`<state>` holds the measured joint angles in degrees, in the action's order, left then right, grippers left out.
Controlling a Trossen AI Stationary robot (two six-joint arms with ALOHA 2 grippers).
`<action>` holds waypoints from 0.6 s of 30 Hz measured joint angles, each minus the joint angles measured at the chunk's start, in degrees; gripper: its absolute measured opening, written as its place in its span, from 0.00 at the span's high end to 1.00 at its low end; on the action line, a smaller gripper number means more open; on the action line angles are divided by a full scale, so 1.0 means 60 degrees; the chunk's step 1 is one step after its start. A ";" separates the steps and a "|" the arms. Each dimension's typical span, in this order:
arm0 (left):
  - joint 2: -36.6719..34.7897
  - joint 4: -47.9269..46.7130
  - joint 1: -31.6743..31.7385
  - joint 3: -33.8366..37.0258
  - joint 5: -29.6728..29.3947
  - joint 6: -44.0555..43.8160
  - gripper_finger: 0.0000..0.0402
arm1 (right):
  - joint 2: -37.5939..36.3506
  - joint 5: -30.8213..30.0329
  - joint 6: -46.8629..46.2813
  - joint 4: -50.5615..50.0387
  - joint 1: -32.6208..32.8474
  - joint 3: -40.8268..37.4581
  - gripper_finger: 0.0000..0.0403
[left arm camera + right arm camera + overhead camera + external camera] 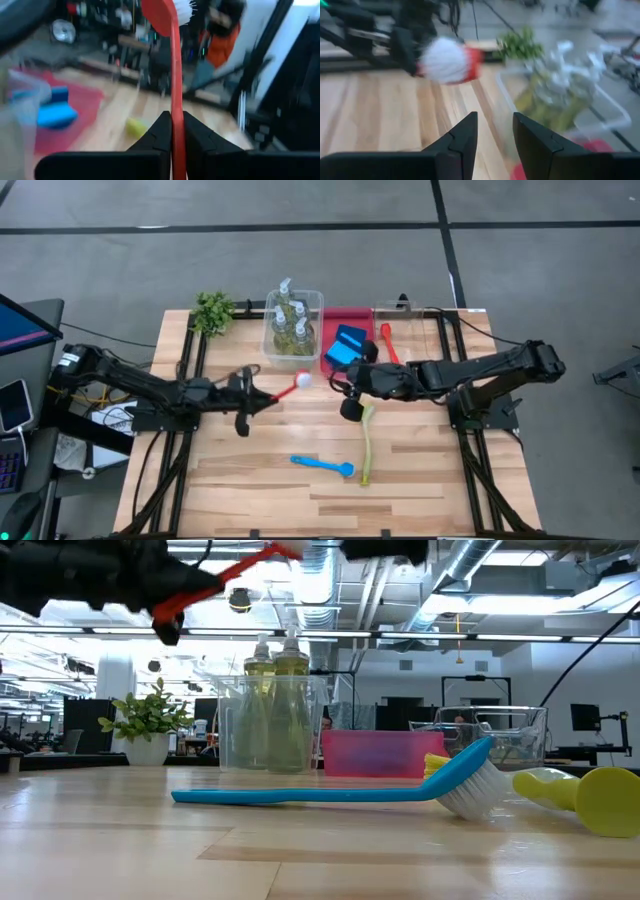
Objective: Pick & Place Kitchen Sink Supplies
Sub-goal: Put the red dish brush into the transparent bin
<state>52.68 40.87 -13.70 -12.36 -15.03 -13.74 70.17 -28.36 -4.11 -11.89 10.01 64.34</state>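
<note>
Left fingers clamped on the red brush by its handle, lifted above the worktop, white bristle head pointing toward the clear tub of soap bottles. Right fingers parted, holding nothing, near the red tray with blue sponges. Blue brush and yellow-green brush lie flat on the worktop.

Ahead of the right gripper, the pump bottles blur together; the red brush handle's lower end shows below the left gripper fingers.
</note>
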 joint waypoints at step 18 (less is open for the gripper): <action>0.0117 0.2846 0.0748 -0.0929 0.0412 0.0492 0.93 | 0.0386 0.1734 0.0771 0.3913 0.0308 -0.0003 0.71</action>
<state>53.39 57.94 -9.21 -17.93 -12.56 -10.79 72.49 -17.96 0.51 11.59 11.86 64.32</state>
